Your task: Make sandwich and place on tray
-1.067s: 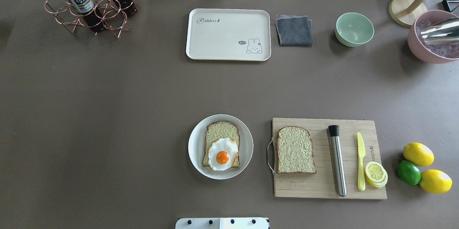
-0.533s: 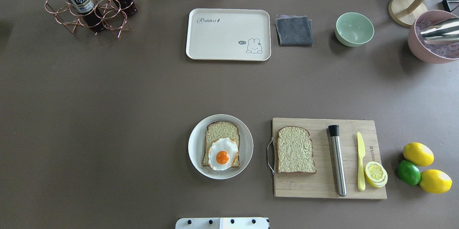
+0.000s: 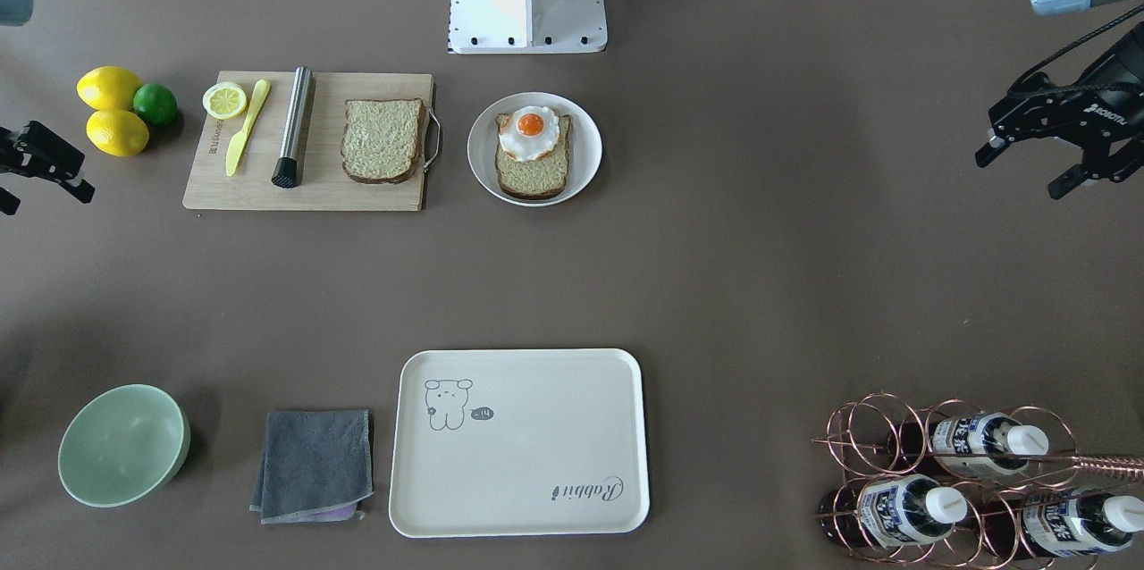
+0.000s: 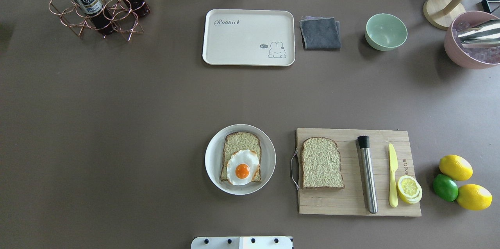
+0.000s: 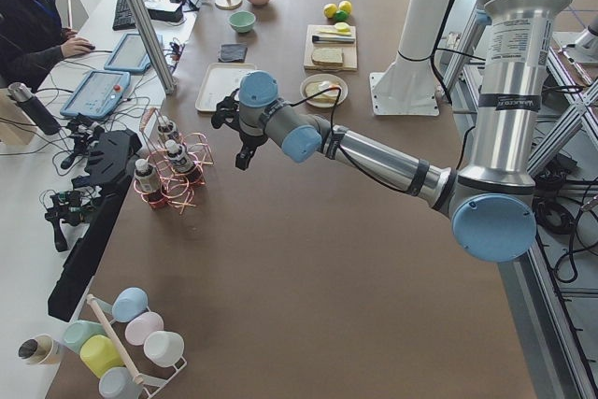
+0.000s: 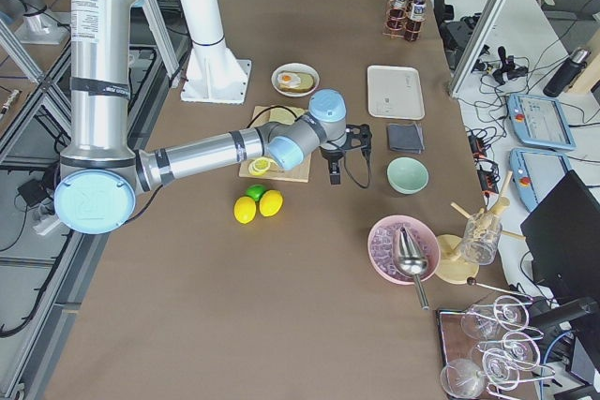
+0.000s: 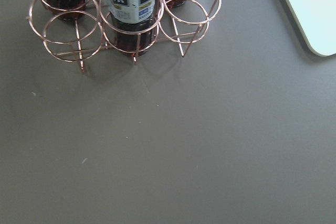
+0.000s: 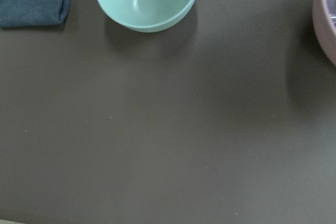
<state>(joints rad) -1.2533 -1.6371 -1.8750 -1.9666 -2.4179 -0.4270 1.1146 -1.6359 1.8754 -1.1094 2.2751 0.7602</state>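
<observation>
One wholegrain bread slice lies on a round white plate with a fried egg on its near half. A second slice lies bare on the wooden cutting board to the right. The cream tray sits at the far middle with nothing on it. Neither gripper shows in the overhead view. In the front-facing view my left gripper hangs open above the table's left end near the bottle rack. My right gripper hangs open and partly cut off by the edge, past the lemons.
On the board lie a steel muddler, a yellow knife and lemon slices. Two lemons and a lime lie beside it. A grey cloth, green bowl, pink bowl and bottle rack line the far side.
</observation>
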